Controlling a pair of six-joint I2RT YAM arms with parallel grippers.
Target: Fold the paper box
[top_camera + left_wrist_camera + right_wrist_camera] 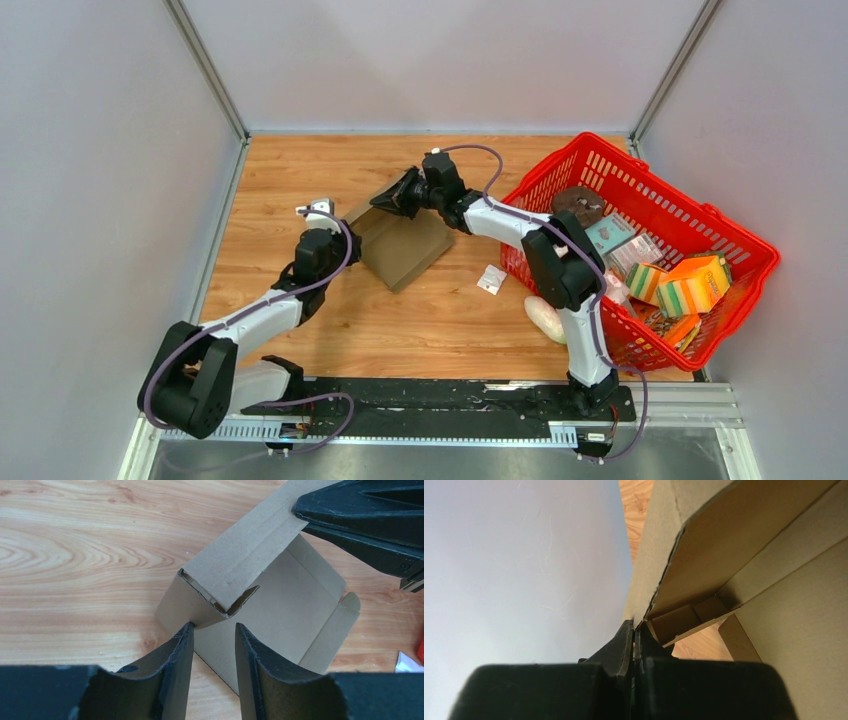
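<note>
Right pincer (634, 628), arm outstretched, clamps a raised wall of the brown paper box (280, 597). Left pincer (214, 626) gapes at its corner.

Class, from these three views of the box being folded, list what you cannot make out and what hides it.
- Top view: finger gap of the left gripper, hidden under its wrist.
- Left wrist view: far end of the paper box, covered by the right gripper and cut by the top edge.
- Right wrist view: most of the box, outside the frame.
- Top view: print on the white packet, too small.
</note>
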